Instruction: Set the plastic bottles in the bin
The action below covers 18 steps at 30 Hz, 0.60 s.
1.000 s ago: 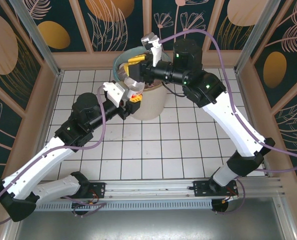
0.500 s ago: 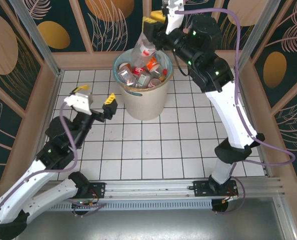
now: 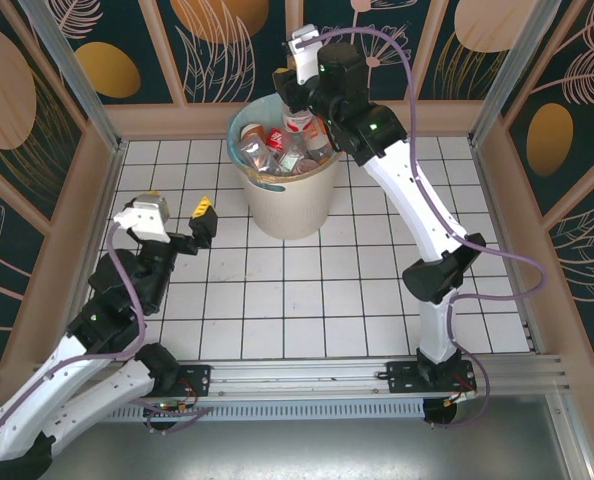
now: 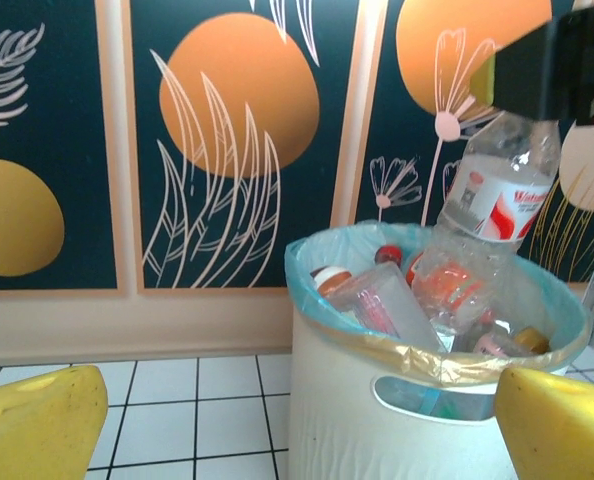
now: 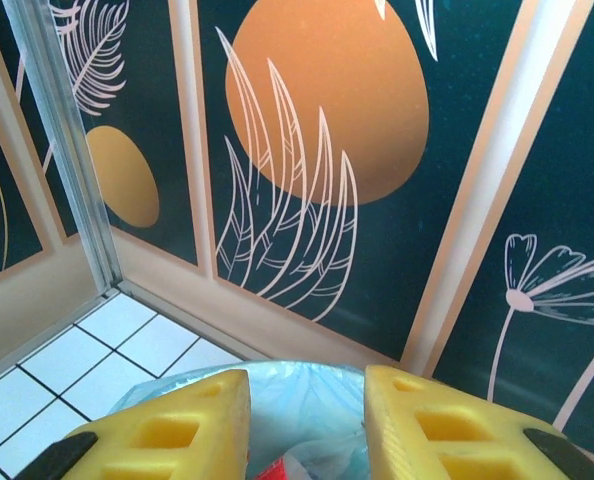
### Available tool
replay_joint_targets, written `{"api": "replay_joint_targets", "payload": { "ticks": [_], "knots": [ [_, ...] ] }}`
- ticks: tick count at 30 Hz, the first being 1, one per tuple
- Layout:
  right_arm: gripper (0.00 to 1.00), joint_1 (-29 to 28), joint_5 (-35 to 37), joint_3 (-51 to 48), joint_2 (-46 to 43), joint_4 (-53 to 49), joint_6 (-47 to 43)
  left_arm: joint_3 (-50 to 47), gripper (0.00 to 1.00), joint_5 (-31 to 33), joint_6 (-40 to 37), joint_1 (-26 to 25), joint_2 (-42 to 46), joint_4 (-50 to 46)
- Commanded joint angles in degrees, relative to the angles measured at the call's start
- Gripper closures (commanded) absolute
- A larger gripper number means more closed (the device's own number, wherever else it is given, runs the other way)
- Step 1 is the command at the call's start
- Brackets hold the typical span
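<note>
The bin (image 3: 289,212) stands at the back of the tiled floor, a cream tub with a blue-green liner, holding several plastic bottles (image 3: 264,143). My right gripper (image 3: 293,92) hangs over its far rim, shut on a clear bottle with a red and white label (image 3: 297,123) that points down into the bin. That held bottle (image 4: 501,190) hangs above the bin (image 4: 362,405) and the pile of bottles (image 4: 389,300) in the left wrist view. Its red label (image 5: 289,464) peeks between my right gripper (image 5: 307,430). My left gripper (image 3: 174,215) (image 4: 297,435) is open and empty, left of the bin.
Patterned dark panels and a wooden ledge (image 3: 177,120) wall in the floor at the back and sides. A metal post (image 3: 72,70) stands in the back left corner. White tiles (image 3: 307,300) lie bare between the bin and the arm bases.
My left gripper opened and drew back from the bin to the left. My right gripper lifted a bottle above the bin, then came lower over its far rim.
</note>
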<state>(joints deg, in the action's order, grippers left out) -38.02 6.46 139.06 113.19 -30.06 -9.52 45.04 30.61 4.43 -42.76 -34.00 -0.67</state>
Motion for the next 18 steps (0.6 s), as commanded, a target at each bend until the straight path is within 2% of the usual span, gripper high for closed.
{"api": "replay_joint_targets", "payload": {
  "ticks": [1, 9, 18],
  "knots": [
    [0.92, 0.46, 2.29, -4.15, 1.56, -10.6, 1.83, -0.1, 0.01, -0.68, 0.65, 0.05, -2.84, 1.23],
    [0.93, -0.36, 1.49, -2.19, 3.77, -15.29, 2.76, -0.4, 0.01, -1.74, 1.35, 0.08, -6.24, 3.01],
    [0.93, -1.06, 5.19, 9.93, 10.14, -29.14, 5.21, -1.54, 0.01, 0.59, 1.99, 0.11, -4.97, 2.34]
  ]
}}
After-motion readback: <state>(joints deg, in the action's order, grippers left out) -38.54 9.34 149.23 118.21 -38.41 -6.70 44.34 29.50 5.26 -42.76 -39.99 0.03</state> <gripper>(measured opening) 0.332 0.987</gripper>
